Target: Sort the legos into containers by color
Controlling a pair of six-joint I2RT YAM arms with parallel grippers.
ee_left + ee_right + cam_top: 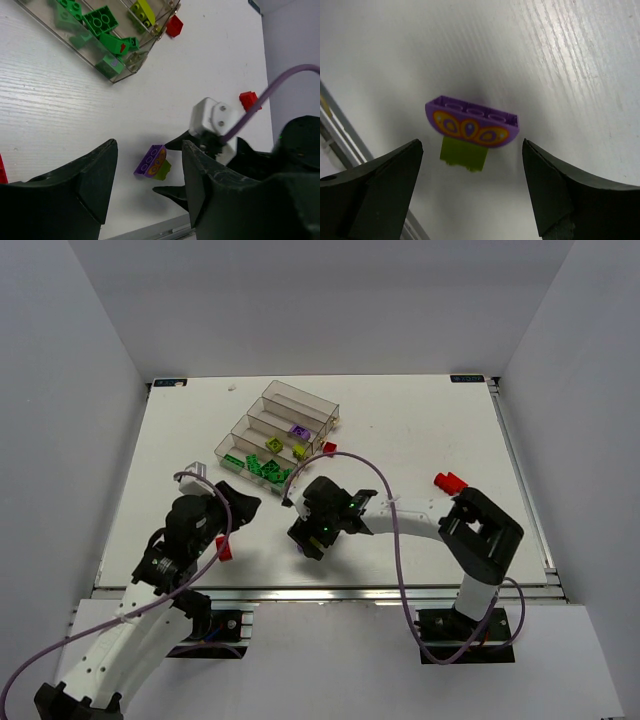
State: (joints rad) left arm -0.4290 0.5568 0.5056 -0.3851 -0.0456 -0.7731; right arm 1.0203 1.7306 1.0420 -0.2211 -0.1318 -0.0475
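A purple lego [472, 121] with orange markings lies on the table, joined to a lime-yellow lego [464, 154]. My right gripper [471, 145] hangs open just above the pair, one finger on each side. From the left wrist the same purple lego [152, 161] shows beyond my open, empty left gripper [148, 145]. From above, the right gripper [306, 543] hides the pair, and the left gripper [232, 530] is to its left. The containers [262, 405] hold green legos [262, 468], lime-yellow ones [274, 445] and a purple one [297, 429] in separate bins.
Loose red legos [224, 548] lie at the tray's right corner [329, 448], at the right of the table [450, 482] and beside the left gripper. The right arm's purple cable [398, 540] loops over the table. The table's front rail [330, 592] runs close to the right gripper.
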